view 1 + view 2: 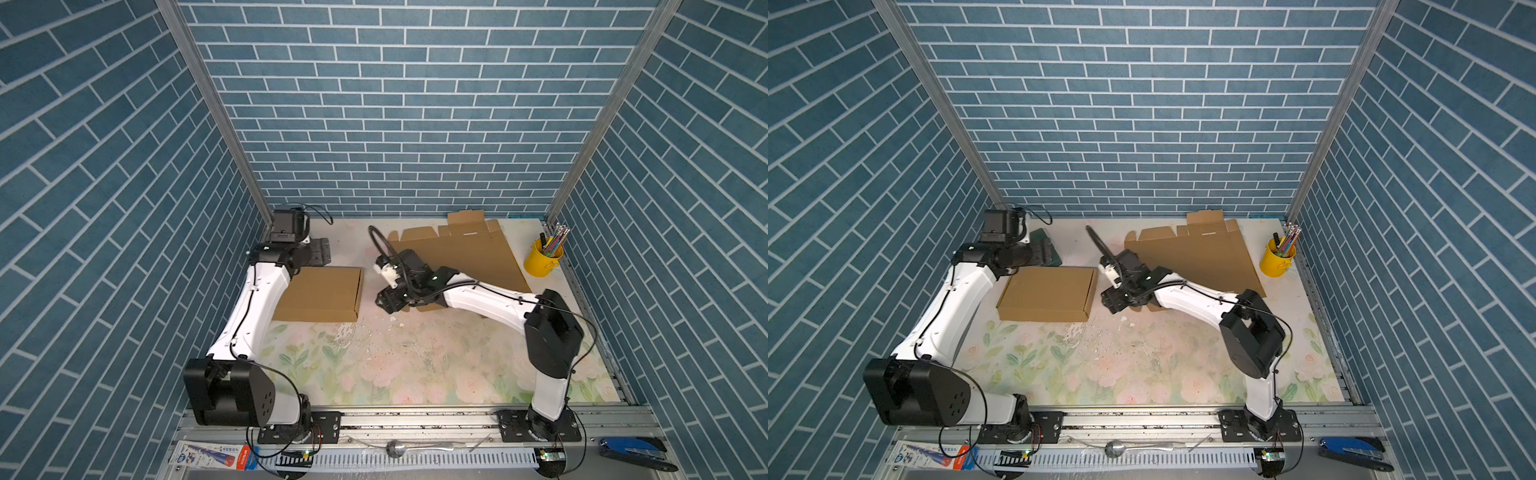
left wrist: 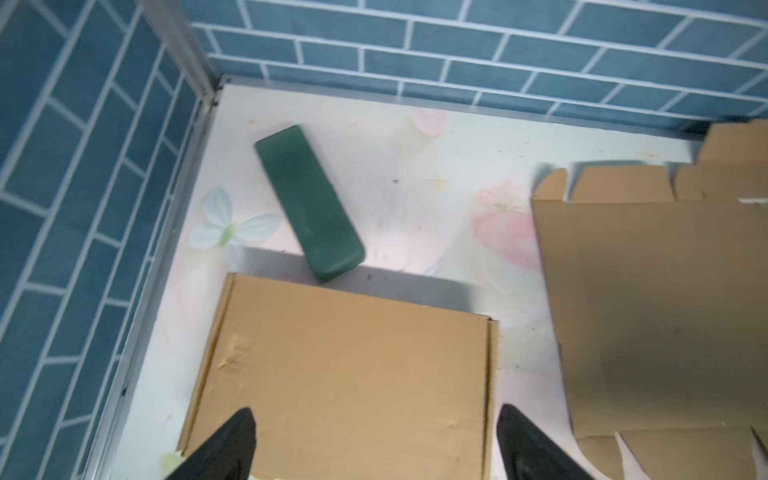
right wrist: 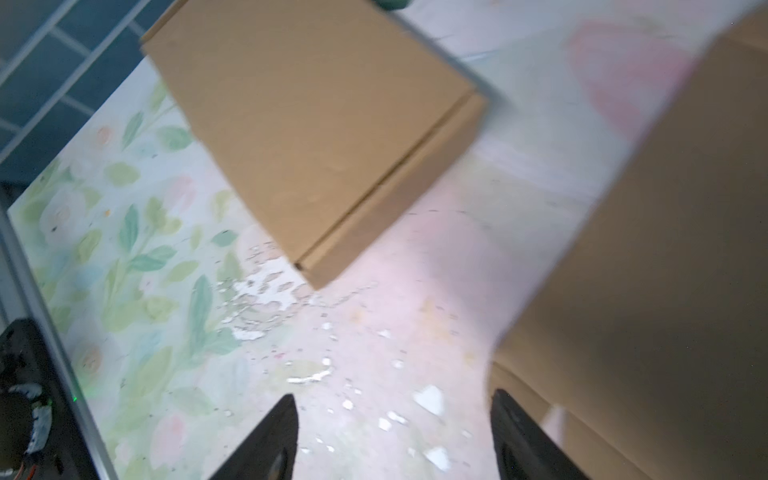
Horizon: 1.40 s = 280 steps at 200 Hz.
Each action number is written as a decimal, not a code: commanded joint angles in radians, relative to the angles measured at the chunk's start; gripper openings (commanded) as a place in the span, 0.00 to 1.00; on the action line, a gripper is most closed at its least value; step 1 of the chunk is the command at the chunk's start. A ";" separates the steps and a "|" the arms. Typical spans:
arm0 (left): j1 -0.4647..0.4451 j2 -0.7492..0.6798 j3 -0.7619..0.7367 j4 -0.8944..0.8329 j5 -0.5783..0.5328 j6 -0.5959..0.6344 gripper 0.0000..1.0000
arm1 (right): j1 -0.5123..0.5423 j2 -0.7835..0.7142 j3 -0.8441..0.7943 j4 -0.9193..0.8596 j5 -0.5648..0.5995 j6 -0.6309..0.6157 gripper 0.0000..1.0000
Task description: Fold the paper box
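Observation:
A closed, folded brown paper box (image 1: 320, 293) (image 1: 1048, 293) lies on the floral mat at the left. A flat, unfolded cardboard sheet (image 1: 461, 253) (image 1: 1200, 253) with tabs along its far edge lies at the back right. My left gripper (image 2: 374, 409) hovers over the folded box (image 2: 345, 374), wide open, holding nothing. My right gripper (image 1: 388, 299) (image 1: 1113, 301) (image 3: 392, 399) is open over bare mat between the box (image 3: 316, 137) and the sheet (image 3: 644, 270). Both its fingers (image 3: 523, 440) are in the air, clear of the sheet.
A dark green oblong case (image 2: 309, 203) lies behind the folded box, near the back left corner. A yellow cup of pens (image 1: 540, 259) (image 1: 1277, 259) stands at the back right. White flecks (image 3: 430, 399) dot the mat. Brick-pattern walls enclose three sides.

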 commanded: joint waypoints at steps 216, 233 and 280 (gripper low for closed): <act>-0.454 0.687 0.295 0.206 0.155 -0.209 0.81 | -0.881 -0.360 -0.465 -0.227 0.016 0.312 0.70; -0.471 0.715 0.319 0.218 0.174 -0.212 0.81 | -0.912 -0.416 -0.529 -0.230 0.025 0.345 0.72; -0.501 0.656 0.279 0.252 0.122 -0.171 0.86 | -0.940 -0.441 -0.658 -0.108 -0.136 0.499 0.74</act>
